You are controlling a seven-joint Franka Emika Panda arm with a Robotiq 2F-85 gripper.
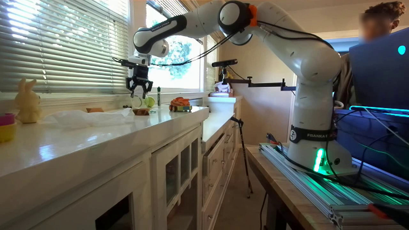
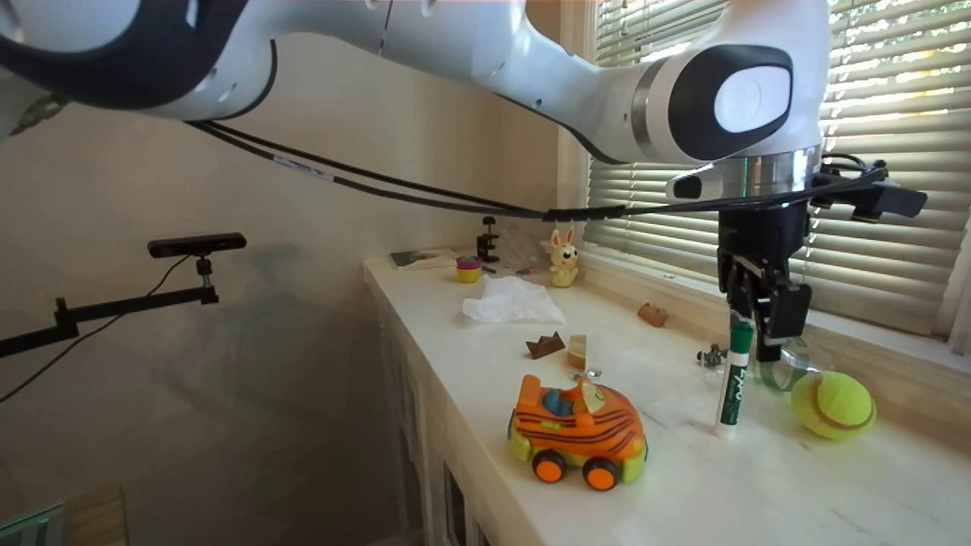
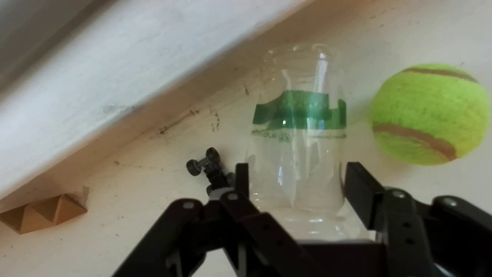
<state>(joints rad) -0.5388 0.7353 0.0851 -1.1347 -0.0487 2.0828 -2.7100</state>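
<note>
Wrist view | Straddles clear, green-banded plastic cup [image 3: 298, 136], twelve o'clock, with spread black two-fingered gripper [image 3: 296, 179], contact uncertain | Could slip: glossy surface | Could snag: small dark wheeled toy [image 3: 215, 174], cup's eight o'clock

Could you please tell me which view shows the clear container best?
The wrist view, since the clear container appears largest there, its green band plain. Both exterior views show it much smaller and fainter.

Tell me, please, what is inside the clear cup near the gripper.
In the wrist view, I see no object inside the clear cup; the pale counter shows through. The gripper covers part of the cup's near end; that part cannot be seen.
</note>
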